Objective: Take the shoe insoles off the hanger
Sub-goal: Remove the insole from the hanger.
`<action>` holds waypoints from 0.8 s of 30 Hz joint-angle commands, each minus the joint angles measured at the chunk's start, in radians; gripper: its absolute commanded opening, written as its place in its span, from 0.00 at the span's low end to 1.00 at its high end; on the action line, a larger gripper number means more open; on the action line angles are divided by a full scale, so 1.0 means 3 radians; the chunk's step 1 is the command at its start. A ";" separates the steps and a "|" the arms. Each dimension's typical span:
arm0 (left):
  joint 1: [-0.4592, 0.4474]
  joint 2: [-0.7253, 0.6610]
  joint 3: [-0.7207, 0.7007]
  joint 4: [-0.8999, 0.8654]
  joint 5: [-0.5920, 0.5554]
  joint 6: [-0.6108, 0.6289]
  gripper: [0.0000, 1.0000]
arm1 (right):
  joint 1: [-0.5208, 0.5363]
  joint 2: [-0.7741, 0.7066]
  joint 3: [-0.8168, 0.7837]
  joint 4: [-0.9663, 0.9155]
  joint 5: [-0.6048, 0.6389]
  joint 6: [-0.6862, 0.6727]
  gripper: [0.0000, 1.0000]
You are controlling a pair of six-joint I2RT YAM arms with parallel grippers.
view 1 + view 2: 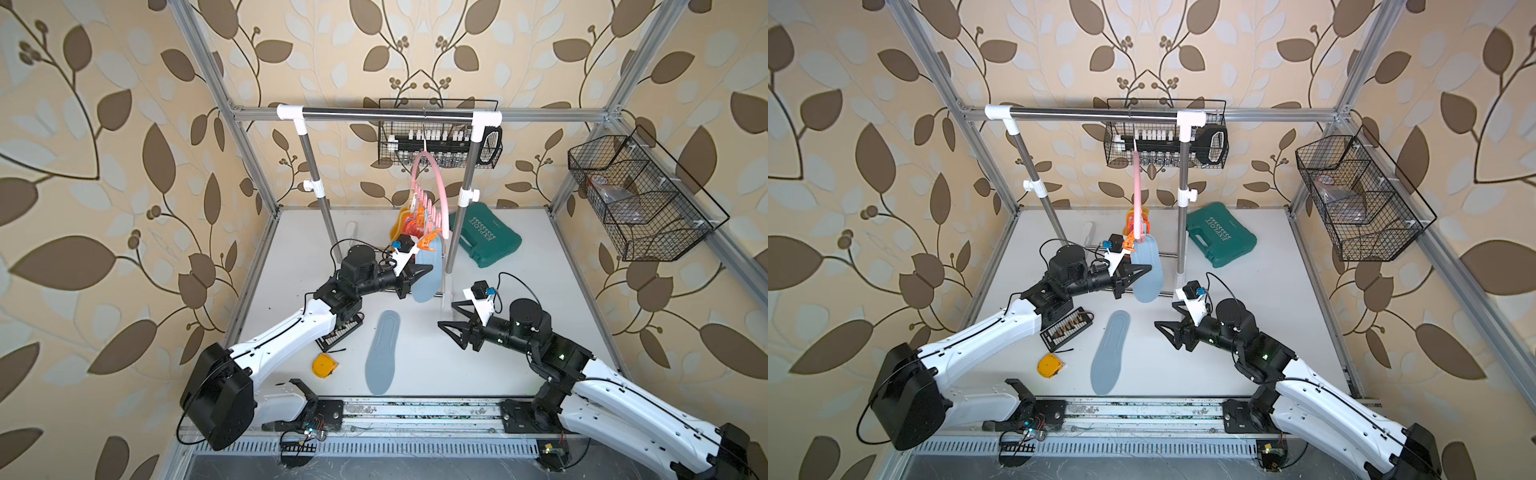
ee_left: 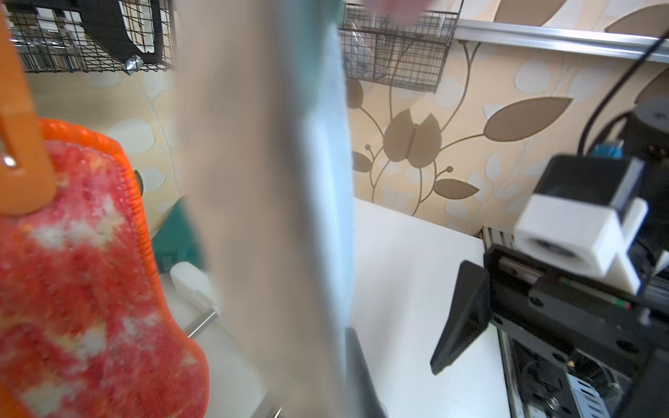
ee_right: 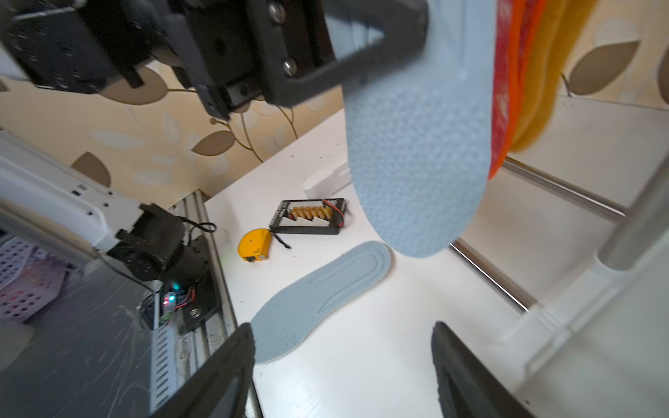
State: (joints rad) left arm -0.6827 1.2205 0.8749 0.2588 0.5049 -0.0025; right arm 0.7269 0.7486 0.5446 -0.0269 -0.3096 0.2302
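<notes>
We find the left gripper (image 1: 427, 271) closed on the left edge of the hanging pale blue-grey foot-shaped insole (image 1: 424, 289). Its long axis runs straight down from an orange plastic clip (image 1: 428, 242) on the thin pink plastic hanger (image 1: 443, 195). In our judgement release turns on a downward pull along that axis. The right gripper (image 1: 448, 316) stands wide and empty, nearer and to the right, clear of it. The right wrist view shows the red-orange mesh insoles (image 3: 501, 90) and mustard-yellow insoles (image 3: 546, 72) hanging behind. The matching blue-grey insole (image 1: 383, 353) lies flat on the white bench (image 1: 520, 372).
</notes>
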 commanded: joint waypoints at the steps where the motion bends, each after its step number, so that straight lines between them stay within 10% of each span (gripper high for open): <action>1: -0.0031 -0.0362 0.0065 -0.0492 0.0044 0.0100 0.03 | -0.0184 0.0069 0.0204 0.0147 -0.0856 -0.0150 0.75; 24: 0.0081 -0.0516 0.0234 -0.1144 0.0698 -0.0078 0.06 | -0.0841 0.1347 0.1844 0.0241 -0.2017 0.0776 0.74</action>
State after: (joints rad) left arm -0.6666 1.0546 0.9203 -0.0841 0.6239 -0.0101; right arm 0.4862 1.1263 1.0500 0.0044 -0.8436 0.3981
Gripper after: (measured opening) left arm 0.078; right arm 0.740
